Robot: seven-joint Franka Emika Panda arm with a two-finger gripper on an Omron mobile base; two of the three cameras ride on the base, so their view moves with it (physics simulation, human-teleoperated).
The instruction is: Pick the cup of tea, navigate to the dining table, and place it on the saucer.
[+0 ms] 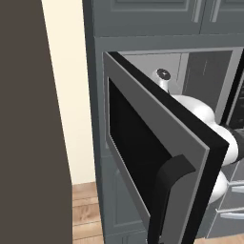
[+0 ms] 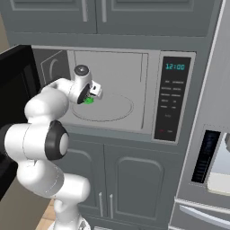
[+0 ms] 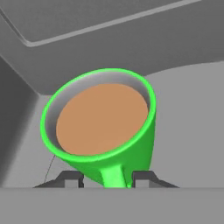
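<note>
- Inside the open grey built-in microwave, the small bright green cylindrical cup of tea sat on the round turntable plate, toward its left side; in the right base view just a green speck of it peeked out beside the hand.
- Judged from that, the task was at its first step: the cup had been reached but not lifted clear of the oven floor as far as could be seen.
- Brown tea filled the cup nearly to the rim, level and unspilled.
- At the bottom of the hand view, the claw had its two dark tips either side of the cup's green handle, close against it; whether they already pinched it firmly I could not tell.
- Still left, by my reckoning: securing the hold, drawing the cup out past the door, driving to the dining table, and setting it on the saucer.
- The white arm rose from the lower left of the right base view, bent at a dark-jointed elbow, and reached forward into the left part of the cavity, wrist turned so the hand faced right and down at the cup.
- The black-windowed microwave door stood swung wide to the left, near the arm's elbow, a thing to mind on withdrawal.
</note>
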